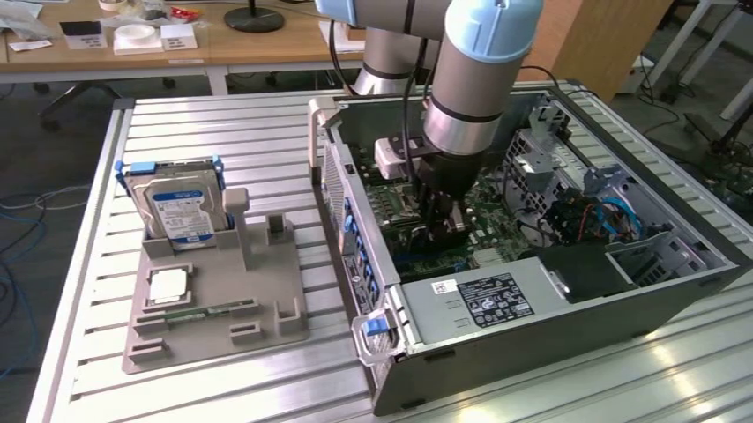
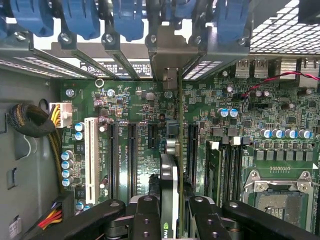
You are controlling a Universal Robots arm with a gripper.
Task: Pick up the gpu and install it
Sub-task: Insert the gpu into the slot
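One slatted aluminium surface (image 1: 212, 132) carried one open grey computer case (image 1: 565, 326) and one grey plastic parts holder (image 1: 224, 308). One grey-and-blue arm (image 1: 477, 79) reached straight down into the case. Its black end effector (image 2: 170, 205) was clamped on the one thin dark gpu (image 2: 169, 175), held edge-on over the green motherboard (image 2: 250, 115), its silvery bracket (image 2: 172, 55) at the rear slots. One silver hard drive (image 1: 182, 211) stood upright in the holder.

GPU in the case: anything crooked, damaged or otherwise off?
Nothing stands out. The gpu stands edge-on between the end effector fingers, running parallel to the motherboard slots, its bracket end toward the rear slot openings. No visible damage. Whether it is fully seated cannot be told.
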